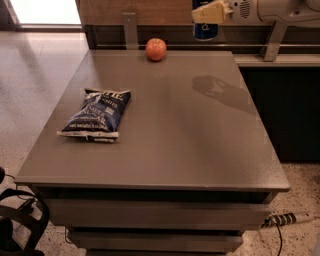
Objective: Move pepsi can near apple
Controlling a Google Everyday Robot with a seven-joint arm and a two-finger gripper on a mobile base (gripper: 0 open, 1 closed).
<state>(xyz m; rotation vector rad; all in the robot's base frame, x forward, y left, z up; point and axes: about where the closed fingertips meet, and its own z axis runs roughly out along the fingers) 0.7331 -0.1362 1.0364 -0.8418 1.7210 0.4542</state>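
Observation:
The red-orange apple [156,49] sits near the far edge of the grey table [165,150], left of centre. My gripper [209,14] is at the top right, shut on the dark blue pepsi can [205,31]. It holds the can upright in the air above the table's far right edge, to the right of the apple and clear of it. The can's top is cut off by the picture's upper edge. The arm's shadow [217,89] falls on the table's right part.
A flat dark blue chip bag [96,115] lies on the left part of the table. A wall and a rail with metal brackets [130,27] run behind the far edge. A dark counter [285,95] stands to the right. Cables [285,220] lie on the floor.

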